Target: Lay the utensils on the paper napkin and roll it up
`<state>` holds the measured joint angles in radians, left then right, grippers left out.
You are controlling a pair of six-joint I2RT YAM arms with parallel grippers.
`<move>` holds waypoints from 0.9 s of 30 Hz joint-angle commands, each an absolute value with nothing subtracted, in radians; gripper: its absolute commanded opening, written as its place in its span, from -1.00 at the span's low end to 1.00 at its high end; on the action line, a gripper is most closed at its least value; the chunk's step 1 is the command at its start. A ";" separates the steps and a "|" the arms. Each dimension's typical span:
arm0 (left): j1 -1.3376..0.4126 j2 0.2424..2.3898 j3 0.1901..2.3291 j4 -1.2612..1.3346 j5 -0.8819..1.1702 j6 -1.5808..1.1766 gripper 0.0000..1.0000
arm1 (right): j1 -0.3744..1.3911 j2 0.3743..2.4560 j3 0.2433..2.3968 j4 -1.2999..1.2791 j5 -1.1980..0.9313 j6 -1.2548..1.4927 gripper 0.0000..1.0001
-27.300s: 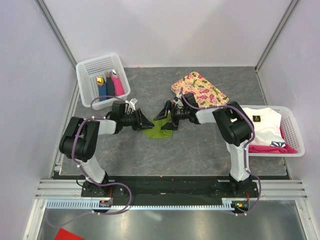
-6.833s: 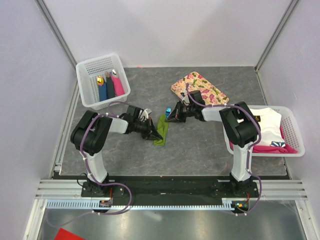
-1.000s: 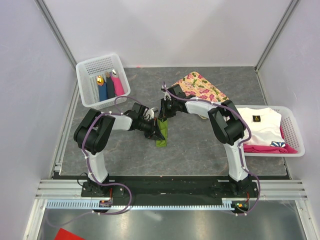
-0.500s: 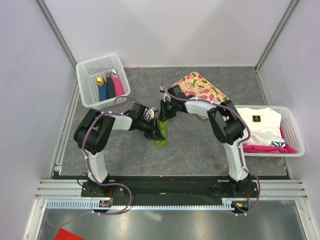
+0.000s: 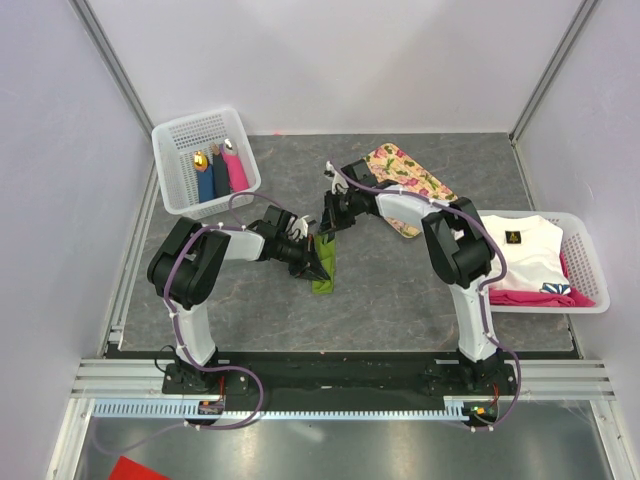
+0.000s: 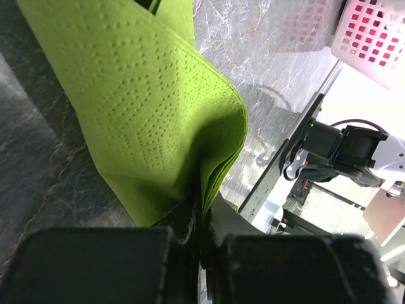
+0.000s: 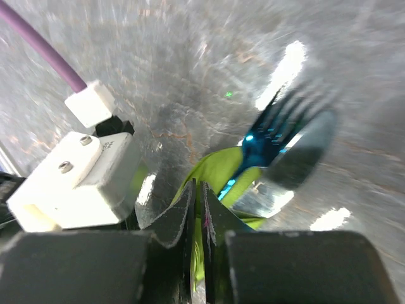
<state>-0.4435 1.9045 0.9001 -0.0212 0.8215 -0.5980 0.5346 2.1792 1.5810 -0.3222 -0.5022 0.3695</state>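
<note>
The paper napkin lies on the grey table as a narrow olive-green fold. My left gripper is shut on it toward the near end; the left wrist view shows the layered green napkin pinched between the jaws of that gripper. My right gripper is at the napkin's far end. In the right wrist view its jaws stand almost together, with a strip of the green napkin in the slit. A bright blue fork, one of the utensils, sticks out of the fold, tines away from me.
A pink-flowered tray lies behind the right arm. A white basket at the back left holds dark blue and pink bundles. Another white basket at the right holds white and pink cloths.
The right arm's forearm has swung slightly toward the back, with its gripper staying at the napkin's far end. The left gripper has moved across and down, and the napkin is now in a narrower fold.
</note>
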 commanded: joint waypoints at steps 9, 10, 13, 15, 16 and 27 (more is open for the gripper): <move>-0.433 1.916 0.891 -0.049 0.710 -0.534 -0.96 | 0.423 2.125 1.376 -0.010 -0.673 0.680 -0.80; -0.433 1.916 0.891 -0.051 0.709 -0.535 -0.96 | 0.419 2.128 1.359 0.067 -0.692 0.707 -0.81; -0.433 1.916 0.891 -0.049 0.709 -0.534 -0.96 | 0.408 2.129 1.284 0.228 -0.733 0.822 -0.85; -0.433 1.914 0.890 -0.049 0.709 -0.535 -0.96 | 0.407 2.131 1.249 0.288 -0.755 0.863 -0.87; -0.433 1.916 0.888 -0.048 0.709 -0.534 -0.96 | 0.405 2.132 1.240 0.331 -0.758 0.888 -0.88; -0.433 1.919 0.890 -0.045 0.710 -0.537 -0.96 | 0.411 2.158 1.226 0.298 -0.723 0.853 -0.95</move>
<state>-0.4435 1.9045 0.9001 -0.0212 0.8215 -0.5976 0.4038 2.1490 1.2179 0.3145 -0.7368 0.8963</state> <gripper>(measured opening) 0.032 0.037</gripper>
